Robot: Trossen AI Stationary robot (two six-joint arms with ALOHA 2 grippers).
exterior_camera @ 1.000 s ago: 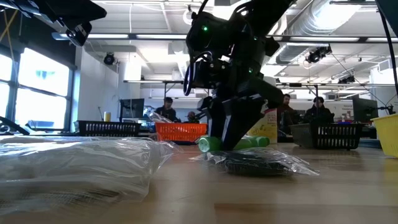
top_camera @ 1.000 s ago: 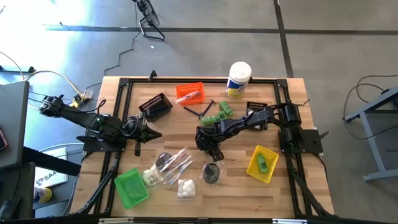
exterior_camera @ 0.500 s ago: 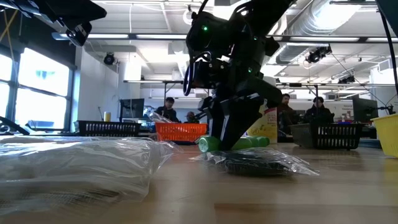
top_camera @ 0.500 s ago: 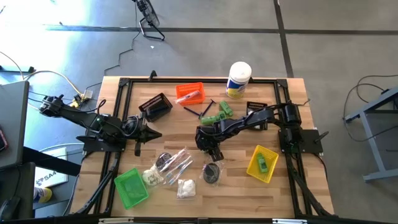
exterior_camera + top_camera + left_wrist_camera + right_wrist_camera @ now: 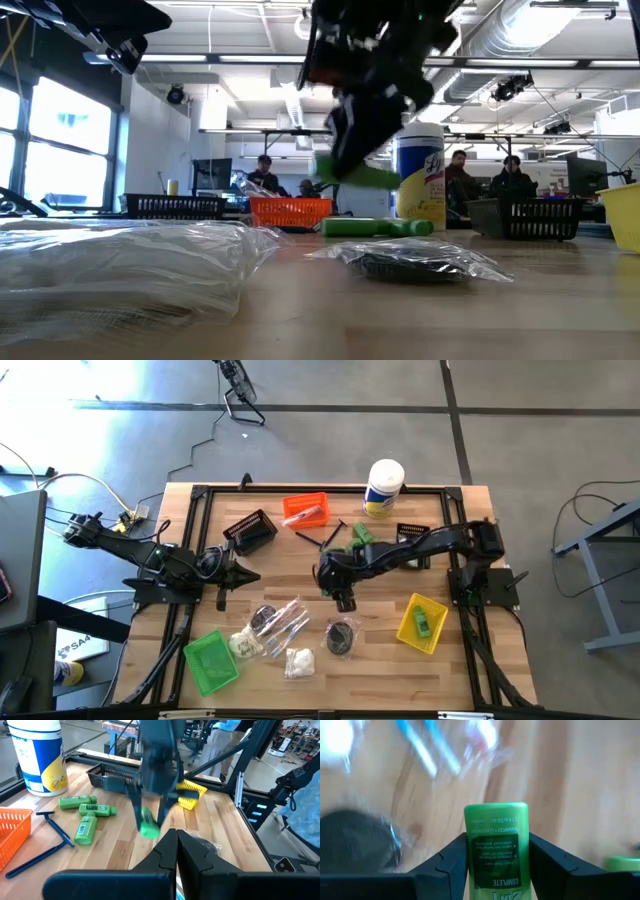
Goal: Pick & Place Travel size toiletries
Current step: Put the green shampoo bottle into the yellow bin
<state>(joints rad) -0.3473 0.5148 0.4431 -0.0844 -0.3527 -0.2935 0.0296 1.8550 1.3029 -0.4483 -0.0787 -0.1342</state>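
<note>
My right gripper (image 5: 343, 596) hangs above the table's middle, shut on a bright green mini bottle (image 5: 496, 847), which also shows in the low view (image 5: 356, 175) and the left wrist view (image 5: 148, 828). More green bottles (image 5: 355, 540) lie on their sides by thin dark sticks (image 5: 325, 538). Nearer the front lie a dark round bundle in a clear bag (image 5: 342, 637), clear-wrapped packets (image 5: 285, 620) and bags of white puffs (image 5: 298, 662). My left gripper (image 5: 245, 575) waits shut at the table's left side. My right gripper pinches the green bottle's body (image 5: 496, 870) between its two fingers (image 5: 447, 862), one on each long side. The fingers come from above, pointing down. The bottle is lifted clear of the table and lies roughly level, one end (image 5: 385, 178) sticking out past the fingers.
A yellow bin (image 5: 422, 622) holding a green bottle sits right of the gripper. A green bin (image 5: 212, 660) stands at the near left, an orange bin (image 5: 305, 510) and two black bins (image 5: 250, 532) (image 5: 412, 532) farther back. A tall white canister (image 5: 384, 487) stands at the far edge.
My right gripper has risen from the table with the green bottle. The bottle lay on the wood between the fingers a second ago and now hangs clear above it. The other bottle and the bagged bundle have stayed in place.
</note>
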